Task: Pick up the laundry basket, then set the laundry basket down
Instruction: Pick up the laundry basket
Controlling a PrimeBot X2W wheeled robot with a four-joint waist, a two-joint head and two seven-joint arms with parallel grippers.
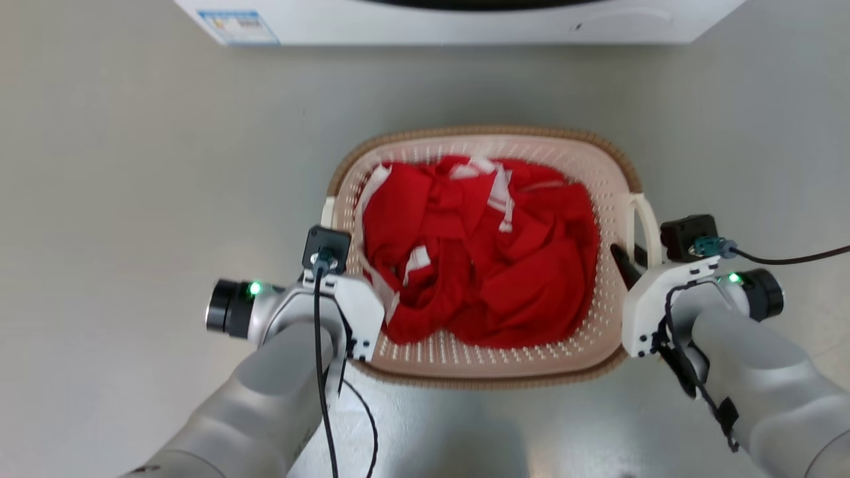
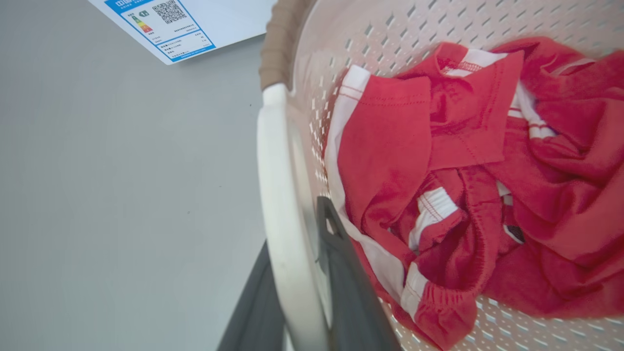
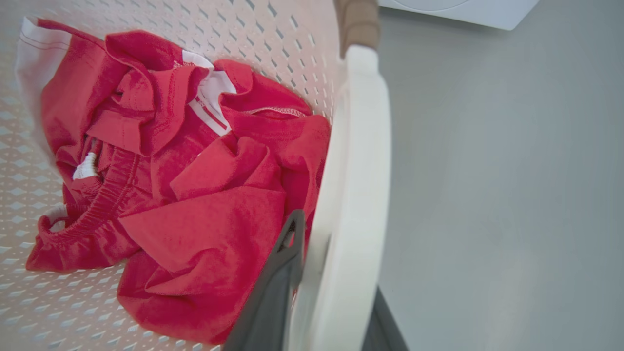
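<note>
Evidently both arms are gripping the basket (image 1: pixel 478 362) from opposite sides so the load is staying level. The basket is lying just short of the washer (image 1: pixel 465 23), over the floor (image 1: pixel 133 166); whether it is resting there or hanging clear cannot be told. The left pincer (image 2: pixel 296 234) is pinching the basket by its left handle (image 2: pixel 275 185), one finger inside the wall beside the clothes (image 1: pixel 478 265), the other outside. The right pincer (image 3: pixel 336 253) is clamping the right handle (image 3: pixel 358 161) the same way. Straddling each loop is probably keeping the smooth plastic from slipping sideways.
</note>
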